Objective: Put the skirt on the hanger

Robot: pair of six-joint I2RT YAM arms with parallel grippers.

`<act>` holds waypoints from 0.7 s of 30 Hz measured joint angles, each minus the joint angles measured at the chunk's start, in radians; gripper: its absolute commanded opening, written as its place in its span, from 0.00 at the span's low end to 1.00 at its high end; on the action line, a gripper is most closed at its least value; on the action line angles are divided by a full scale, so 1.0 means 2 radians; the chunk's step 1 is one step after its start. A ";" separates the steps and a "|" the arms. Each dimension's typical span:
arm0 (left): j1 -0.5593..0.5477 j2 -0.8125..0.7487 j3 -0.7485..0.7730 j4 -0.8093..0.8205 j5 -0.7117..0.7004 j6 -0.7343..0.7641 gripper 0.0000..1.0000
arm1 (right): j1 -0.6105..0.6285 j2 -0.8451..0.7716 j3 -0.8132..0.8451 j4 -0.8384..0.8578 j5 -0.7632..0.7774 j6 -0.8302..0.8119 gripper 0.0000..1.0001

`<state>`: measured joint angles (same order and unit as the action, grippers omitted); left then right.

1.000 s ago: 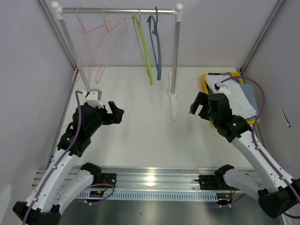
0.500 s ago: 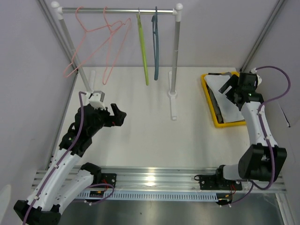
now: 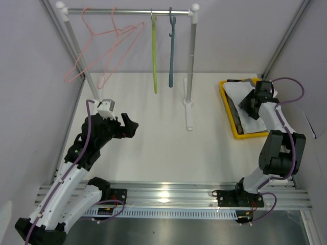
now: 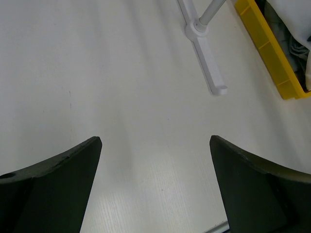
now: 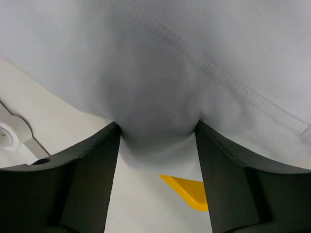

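Observation:
The white skirt (image 3: 236,93) lies spread flat in the yellow bin (image 3: 228,109) at the right. My right gripper (image 3: 250,102) is down in the bin, its jaws pressed in on a fold of the skirt (image 5: 194,48) that bulges between the fingers (image 5: 87,165). Two pink hangers (image 3: 104,48), a green hanger (image 3: 154,56) and a blue hanger (image 3: 171,51) hang from the rail (image 3: 127,10). My left gripper (image 3: 129,126) is open and empty above the bare table, left of centre; its wrist view (image 4: 155,140) shows only table between the jaws.
The rack's right post (image 3: 191,61) stands on a white foot (image 3: 189,115) at mid-table, also in the left wrist view (image 4: 209,68). The left post (image 3: 76,51) runs along the left wall. Grey side walls close in the table. The bin's corner (image 5: 189,191) shows below the skirt.
My right arm has swung from mid-table back to the bin and come down onto the skirt. The hangers have swung on the rail. My left gripper has barely moved.

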<state>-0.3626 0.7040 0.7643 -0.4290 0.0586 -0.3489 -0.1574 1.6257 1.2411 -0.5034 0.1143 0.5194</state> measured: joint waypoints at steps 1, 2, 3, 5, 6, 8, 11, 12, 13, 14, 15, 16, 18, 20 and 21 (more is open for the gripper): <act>0.000 0.000 0.000 0.000 0.000 0.000 0.99 | 0.000 0.000 0.000 0.001 0.000 0.000 0.54; 0.000 0.000 0.000 0.000 0.000 0.000 0.99 | 0.000 -0.002 0.001 0.002 0.000 0.001 0.49; 0.000 0.000 0.000 0.000 0.000 0.000 0.99 | 0.000 -0.003 0.001 0.003 0.001 0.001 0.44; 0.000 0.000 0.000 0.000 0.000 0.000 0.99 | -0.001 -0.008 0.001 0.003 0.002 0.000 0.31; 0.000 0.000 0.000 0.000 0.000 0.000 1.00 | -0.001 -0.010 0.002 0.001 0.003 0.002 0.27; 0.000 0.000 0.000 0.000 0.000 0.000 0.99 | -0.001 -0.018 0.010 -0.004 0.003 -0.001 0.22; 0.000 0.000 0.000 0.000 0.000 0.000 0.99 | -0.001 -0.036 0.024 -0.008 0.003 -0.002 0.16; 0.000 0.000 0.000 0.000 0.000 0.000 0.99 | -0.001 -0.045 0.030 -0.009 0.003 -0.003 0.15; 0.000 0.000 0.000 0.000 0.000 0.000 0.99 | -0.001 -0.054 0.035 -0.011 0.002 -0.004 0.13; 0.000 0.000 0.000 0.000 0.000 0.000 0.99 | -0.001 -0.063 0.041 -0.014 0.002 -0.006 0.11; 0.000 0.000 0.000 0.000 0.000 0.000 0.99 | -0.001 -0.072 0.047 -0.017 0.002 -0.008 0.08; 0.000 0.000 0.000 0.000 0.000 0.000 0.99 | -0.001 -0.080 0.054 -0.021 0.001 -0.010 0.08; 0.000 0.000 0.000 0.000 0.000 0.000 0.99 | -0.001 -0.093 0.068 -0.031 -0.005 -0.012 0.07; 0.000 0.000 0.000 0.000 0.000 0.000 0.99 | 0.003 -0.105 0.076 -0.040 -0.011 -0.015 0.07; 0.000 0.000 0.000 0.000 0.000 0.000 0.99 | 0.006 -0.110 0.082 -0.049 -0.013 -0.019 0.07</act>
<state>-0.3626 0.7040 0.7643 -0.4294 0.0578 -0.3489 -0.1448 1.4048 1.4059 -0.6022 0.0875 0.4824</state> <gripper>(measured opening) 0.994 0.101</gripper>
